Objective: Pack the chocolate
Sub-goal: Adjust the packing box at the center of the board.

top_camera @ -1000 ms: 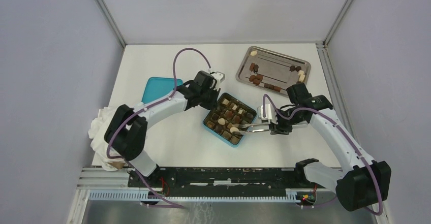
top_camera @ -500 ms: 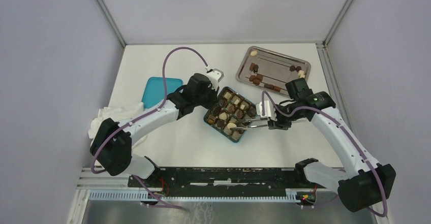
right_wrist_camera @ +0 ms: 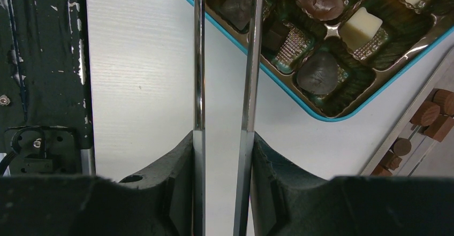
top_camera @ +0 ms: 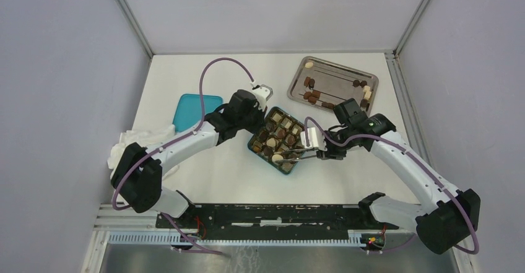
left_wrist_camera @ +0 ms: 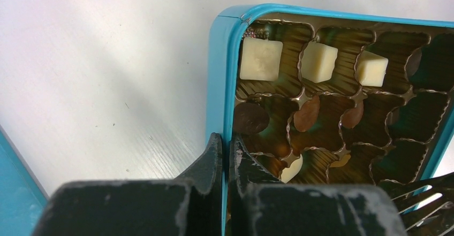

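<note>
The teal box [top_camera: 291, 171] with a brown gridded insert sits mid-table, many cells holding chocolate [top_camera: 280, 132]. My left gripper [top_camera: 262, 116] is shut on the box's far-left wall; in the left wrist view its jaws [left_wrist_camera: 226, 139] pinch the teal wall [left_wrist_camera: 219, 75], beside white squares of chocolate [left_wrist_camera: 260, 59]. My right gripper [top_camera: 317, 151] is shut on the long metal tweezers [top_camera: 291, 157]. In the right wrist view [right_wrist_camera: 222, 137] the tweezers' arms [right_wrist_camera: 199, 59] stand apart over the box's near corner [right_wrist_camera: 289, 89]; their tips are out of that view. More chocolate [top_camera: 312, 93] lies on the metal tray [top_camera: 340, 76].
The teal lid [top_camera: 192, 109] lies left of the box, under the left arm. A crumpled white cloth [top_camera: 127, 146] sits at the table's left edge. The metal tray stands at the back right, close behind the right arm. A black rail [top_camera: 266, 214] runs along the near edge.
The left gripper raised the box's far-left wall a little, then held still. The right arm moved left, bringing the tweezers farther over the box's near corner.
</note>
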Robot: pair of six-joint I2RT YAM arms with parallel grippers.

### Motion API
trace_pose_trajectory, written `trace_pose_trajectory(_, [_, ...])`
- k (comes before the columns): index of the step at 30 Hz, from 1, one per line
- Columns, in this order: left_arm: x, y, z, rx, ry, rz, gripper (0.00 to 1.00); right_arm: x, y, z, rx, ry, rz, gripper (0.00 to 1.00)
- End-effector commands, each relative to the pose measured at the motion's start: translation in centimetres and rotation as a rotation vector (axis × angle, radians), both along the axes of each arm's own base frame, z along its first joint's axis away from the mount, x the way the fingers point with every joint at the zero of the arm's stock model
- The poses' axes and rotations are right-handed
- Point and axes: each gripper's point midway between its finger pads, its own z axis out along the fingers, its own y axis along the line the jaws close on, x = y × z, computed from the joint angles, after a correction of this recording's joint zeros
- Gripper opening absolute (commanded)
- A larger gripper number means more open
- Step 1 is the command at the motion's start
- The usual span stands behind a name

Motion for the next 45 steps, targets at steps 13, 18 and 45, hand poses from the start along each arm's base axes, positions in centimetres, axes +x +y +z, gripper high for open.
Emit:
trace_pose_trajectory(13, [1.3,-2.3,3.7,-0.089,-0.083,-0.039,0.02,0.7,1.2,-1.2,-0.04,-0.008,-0.018,0.21])
trace_pose_trajectory(18, [1.4,-2.3,3.6,-0.087,-0.077,-0.038,0.02,0.8,1.2,-1.5,-0.052,-0.012,-0.022,0.32])
trace_pose_trajectory(45, [1.4,-1.6,3.4,-0.037,-0.059,-0.018,0.02,5.7,-2.9,7.3,0.278,-0.083,-0.279,0.35])
